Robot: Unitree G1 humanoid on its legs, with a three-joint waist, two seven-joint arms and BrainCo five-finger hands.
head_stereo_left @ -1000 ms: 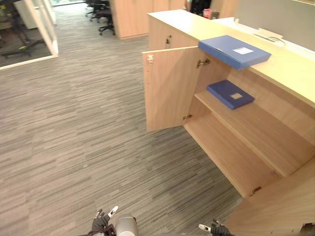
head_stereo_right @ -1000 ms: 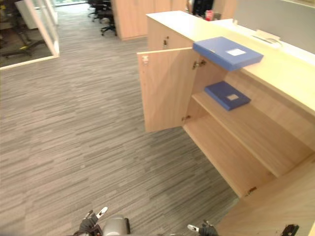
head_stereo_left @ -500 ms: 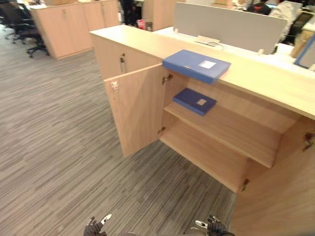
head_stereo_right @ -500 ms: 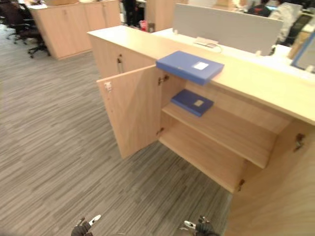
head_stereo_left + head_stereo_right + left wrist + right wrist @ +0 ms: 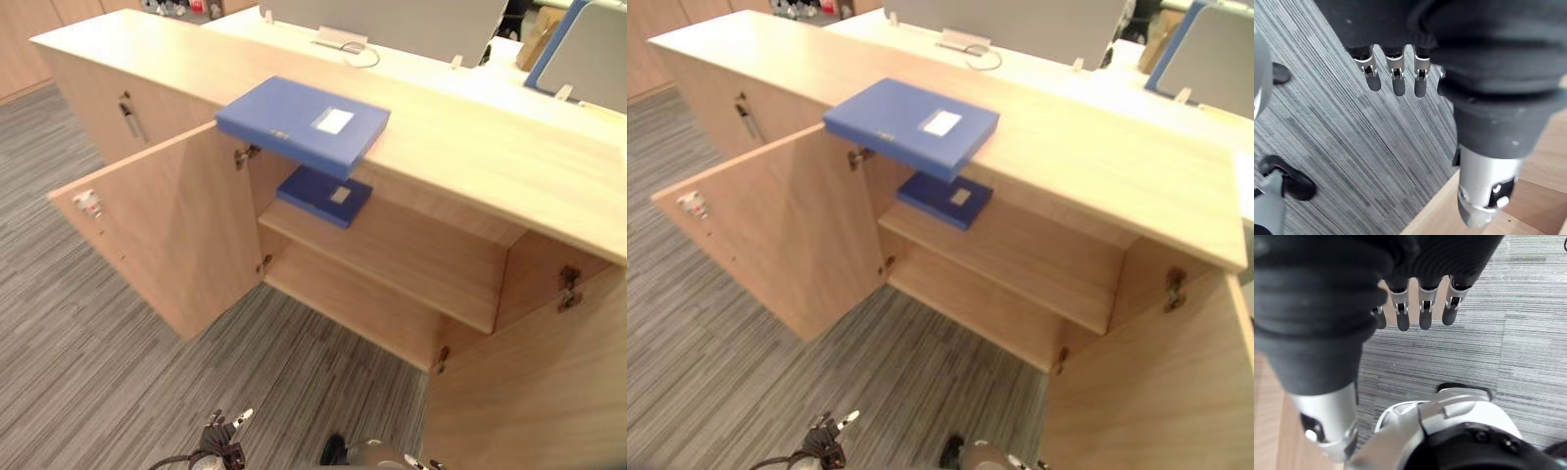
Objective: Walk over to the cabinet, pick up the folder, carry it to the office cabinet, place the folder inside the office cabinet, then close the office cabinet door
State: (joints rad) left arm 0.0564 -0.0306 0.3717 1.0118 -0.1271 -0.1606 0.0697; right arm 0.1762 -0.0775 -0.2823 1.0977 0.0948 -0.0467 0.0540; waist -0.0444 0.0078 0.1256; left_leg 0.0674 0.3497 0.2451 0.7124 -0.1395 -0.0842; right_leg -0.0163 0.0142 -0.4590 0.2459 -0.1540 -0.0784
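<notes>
Lying flat on the office cabinet's (image 5: 470, 157) pale wooden top, the bright blue box folder (image 5: 304, 125) with a white label juts over the front edge. It sits above the open compartment, where a darker blue folder (image 5: 325, 195) rests on the shelf (image 5: 411, 257). The left hand (image 5: 1398, 73) and right hand (image 5: 1425, 308) hang above striped grey carpet (image 5: 98, 372), fingers loosely straight, holding nothing.

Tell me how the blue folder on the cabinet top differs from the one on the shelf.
The blue folder on the wooden cabinet top lies in the open, a corner overhanging the front edge. The darker blue folder on the upper shelf lies inside, shaded. Both lie flat, pale label up.
</notes>
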